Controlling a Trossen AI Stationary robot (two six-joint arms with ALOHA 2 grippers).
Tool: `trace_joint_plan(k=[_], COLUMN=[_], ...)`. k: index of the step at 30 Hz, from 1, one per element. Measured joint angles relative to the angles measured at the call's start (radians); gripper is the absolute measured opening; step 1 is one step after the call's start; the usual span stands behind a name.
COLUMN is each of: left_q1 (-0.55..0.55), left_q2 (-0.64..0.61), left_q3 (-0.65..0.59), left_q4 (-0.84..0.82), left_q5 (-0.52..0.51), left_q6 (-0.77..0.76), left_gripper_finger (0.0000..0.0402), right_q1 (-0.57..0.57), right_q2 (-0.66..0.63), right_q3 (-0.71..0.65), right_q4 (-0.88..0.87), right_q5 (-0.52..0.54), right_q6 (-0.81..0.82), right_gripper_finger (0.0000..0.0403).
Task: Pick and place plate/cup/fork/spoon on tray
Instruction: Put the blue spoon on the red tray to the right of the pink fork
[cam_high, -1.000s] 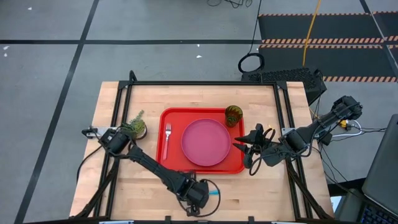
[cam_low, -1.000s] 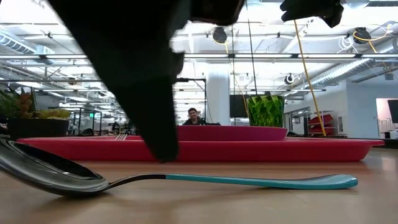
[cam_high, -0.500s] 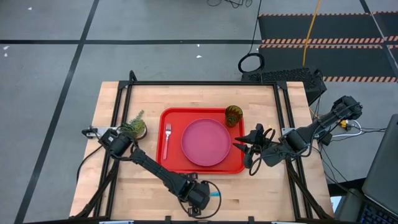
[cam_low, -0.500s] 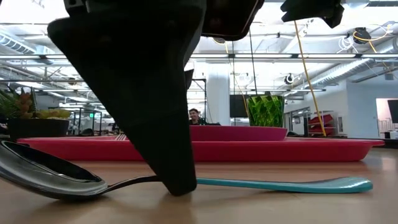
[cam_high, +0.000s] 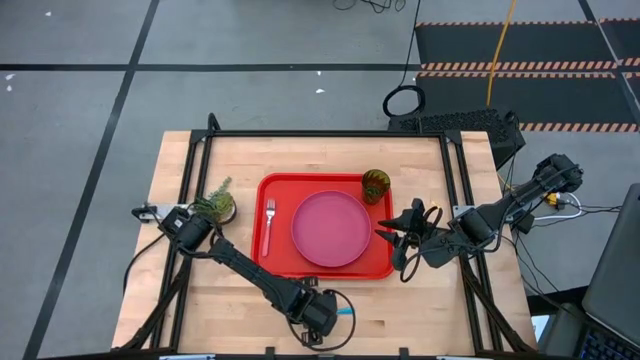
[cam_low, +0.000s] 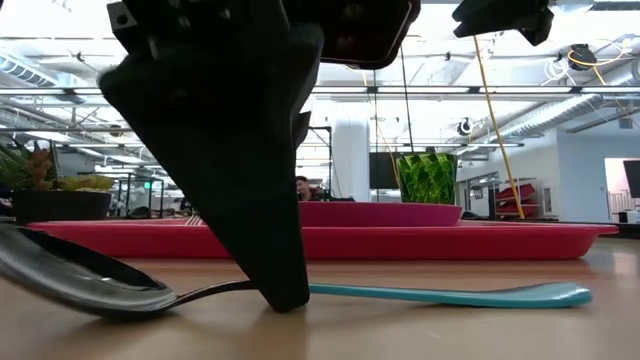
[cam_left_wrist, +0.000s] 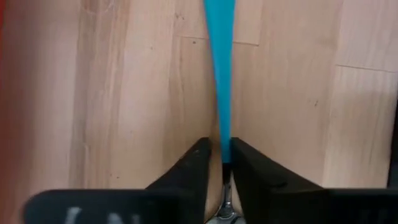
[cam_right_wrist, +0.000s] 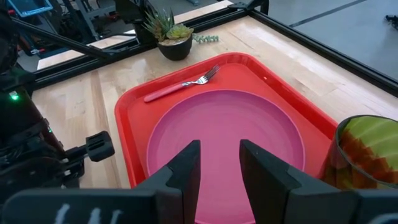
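Lying flat on the wooden table (cam_high: 420, 300) near its front edge, outside the red tray (cam_high: 277, 262), the spoon (cam_low: 300, 290) shows a dark shiny bowl and light blue handle. The left gripper (cam_left_wrist: 222, 163) is closing around its handle. The right gripper (cam_right_wrist: 219, 163) hovers parted near the tray's right rim.

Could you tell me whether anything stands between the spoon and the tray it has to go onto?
Nothing visible does. The spoon lies on bare wood beside the tray, with the left gripper down around its handle. Only the tray's raised rim must be cleared.
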Motion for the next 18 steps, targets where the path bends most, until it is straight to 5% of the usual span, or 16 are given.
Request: trace_joint_plan(k=[4,18], left_q1=[0.003,0.002], left_q2=[0.000,-0.008], left_q3=[0.000,-0.002], left_q4=[-0.004,-0.014], left_q5=[0.027,0.064], left_q6=[0.015,0.085], left_gripper_finger=[0.0013,0.0008], right_q1=[0.000,0.000], right_q2=[0.000,-0.017], right_q3=[0.000,0.000], right_q4=[0.000,0.000], right_q5=[0.000,0.002], right_q6=[-0.009,-0.049], right_gripper_finger=[0.0106,0.0106])
